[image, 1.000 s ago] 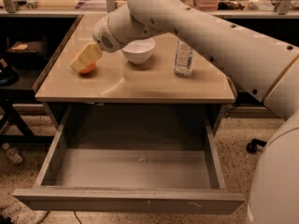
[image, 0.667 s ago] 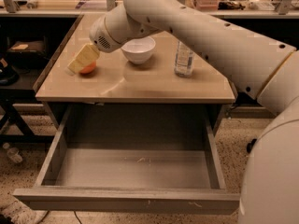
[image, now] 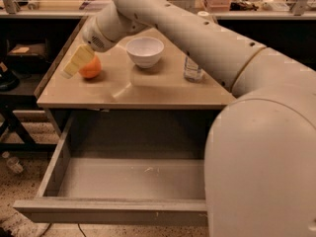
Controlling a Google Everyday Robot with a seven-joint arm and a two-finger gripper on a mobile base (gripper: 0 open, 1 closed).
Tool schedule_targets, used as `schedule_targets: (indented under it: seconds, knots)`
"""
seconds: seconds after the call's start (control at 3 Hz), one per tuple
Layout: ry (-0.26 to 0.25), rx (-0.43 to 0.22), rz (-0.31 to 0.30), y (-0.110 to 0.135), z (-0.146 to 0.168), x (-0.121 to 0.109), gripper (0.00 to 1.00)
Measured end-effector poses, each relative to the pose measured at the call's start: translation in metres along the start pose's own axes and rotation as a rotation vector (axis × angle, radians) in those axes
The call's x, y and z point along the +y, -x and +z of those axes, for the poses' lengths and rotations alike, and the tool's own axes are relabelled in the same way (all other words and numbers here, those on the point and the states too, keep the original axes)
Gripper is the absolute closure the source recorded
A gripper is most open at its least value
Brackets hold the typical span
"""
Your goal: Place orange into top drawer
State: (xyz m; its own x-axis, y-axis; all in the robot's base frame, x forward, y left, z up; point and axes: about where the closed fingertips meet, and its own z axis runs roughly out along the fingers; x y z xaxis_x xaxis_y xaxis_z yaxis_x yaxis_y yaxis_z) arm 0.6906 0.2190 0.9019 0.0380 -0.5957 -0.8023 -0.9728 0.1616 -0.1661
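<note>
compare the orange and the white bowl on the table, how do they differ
Colour: the orange is bright orange; the bowl is white.
Size: the orange is smaller than the bowl.
Shape: the orange is a closed ball; the bowl is open on top.
Contact: the gripper overlaps the orange's left side, while nothing touches the bowl.
Both are on the table, behind the open drawer.

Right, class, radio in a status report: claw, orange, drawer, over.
Claw at the orange on the tabletop. Orange not yet in the top drawer, which stands open below. White bowl and bottle sit apart, not in the way.
</note>
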Motion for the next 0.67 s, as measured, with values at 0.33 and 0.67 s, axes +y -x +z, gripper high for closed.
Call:
schedule_targets:
  seconds: [0.33,0.67]
  knots:
    - [0.029,0.037,-0.016,-0.008,0.023,-0.005,0.0]
    - [0.05,0.064,-0.014,-0.025,0.041,-0.008,0.0]
